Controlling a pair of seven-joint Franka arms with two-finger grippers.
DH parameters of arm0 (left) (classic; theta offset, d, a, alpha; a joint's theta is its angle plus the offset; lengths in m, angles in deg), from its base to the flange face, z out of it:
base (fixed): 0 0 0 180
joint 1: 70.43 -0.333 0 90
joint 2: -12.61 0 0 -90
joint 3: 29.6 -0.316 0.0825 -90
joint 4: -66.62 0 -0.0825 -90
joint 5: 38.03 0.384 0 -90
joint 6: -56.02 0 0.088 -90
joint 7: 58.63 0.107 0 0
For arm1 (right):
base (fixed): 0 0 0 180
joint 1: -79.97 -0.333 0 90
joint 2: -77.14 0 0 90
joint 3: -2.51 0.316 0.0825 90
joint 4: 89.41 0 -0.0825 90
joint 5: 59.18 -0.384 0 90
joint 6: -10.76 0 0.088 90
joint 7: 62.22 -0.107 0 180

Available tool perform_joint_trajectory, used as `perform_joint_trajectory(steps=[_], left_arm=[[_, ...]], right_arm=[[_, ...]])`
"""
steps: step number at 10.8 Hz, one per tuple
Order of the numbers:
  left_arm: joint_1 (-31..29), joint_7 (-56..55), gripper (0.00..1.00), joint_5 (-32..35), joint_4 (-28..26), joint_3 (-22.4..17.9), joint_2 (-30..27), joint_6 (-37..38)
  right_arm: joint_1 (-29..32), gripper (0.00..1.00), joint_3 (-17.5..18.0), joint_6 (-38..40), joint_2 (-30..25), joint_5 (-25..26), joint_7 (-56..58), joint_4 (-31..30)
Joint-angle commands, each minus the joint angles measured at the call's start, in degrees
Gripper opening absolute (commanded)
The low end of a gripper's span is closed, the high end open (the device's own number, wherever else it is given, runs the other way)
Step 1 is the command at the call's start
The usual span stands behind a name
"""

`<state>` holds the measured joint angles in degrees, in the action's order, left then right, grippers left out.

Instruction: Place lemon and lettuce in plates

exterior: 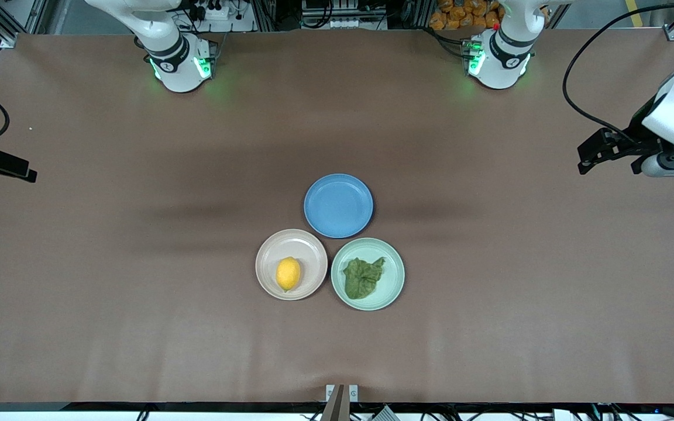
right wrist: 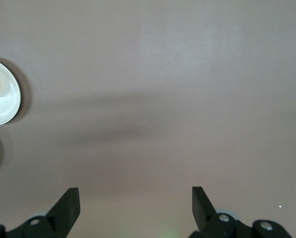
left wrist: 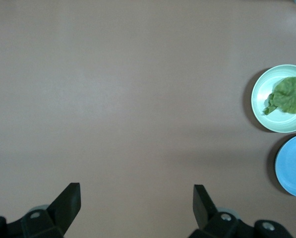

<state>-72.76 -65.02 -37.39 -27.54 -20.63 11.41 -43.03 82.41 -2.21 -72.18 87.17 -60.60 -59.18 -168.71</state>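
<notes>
Lemon (exterior: 288, 273) and lettuce (exterior: 363, 277) sit in their plates (exterior: 267, 257); both arms wait, left end effector (left wrist: 136, 203) and right end effector (right wrist: 135, 204) wide apart over bare tabletop (exterior: 109, 304). Only a needless return could disturb them.

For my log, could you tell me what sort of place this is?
Probably a robotics lab: a bare brown table, aluminium framing along its edge, and loose cables.

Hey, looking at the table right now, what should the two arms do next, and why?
Probably nothing more than hold still: the job looks done. The small yellow lemon lies in the pale beige-pink round plate, the wrinkly green lettuce leaf in the pale mint green round plate. The left gripper and right gripper are open, holding nothing, over bare table at their own ends.
</notes>
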Motion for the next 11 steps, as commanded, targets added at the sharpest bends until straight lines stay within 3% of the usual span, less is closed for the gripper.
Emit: perform_joint_trajectory(steps=[1,11], left_arm=[[-0.6,1.3,1.0,1.1,1.5,0.4,-0.2,0.4],[-0.3,1.2,1.0,0.2,3.4,0.4,-0.1,7.0]], right_arm=[[1.3,1.0,1.6,-3.9,-4.9,0.9,-0.8,-7.3],[0.3,1.0,1.6,-5.1,-5.6,3.2,-0.5,-8.4]])
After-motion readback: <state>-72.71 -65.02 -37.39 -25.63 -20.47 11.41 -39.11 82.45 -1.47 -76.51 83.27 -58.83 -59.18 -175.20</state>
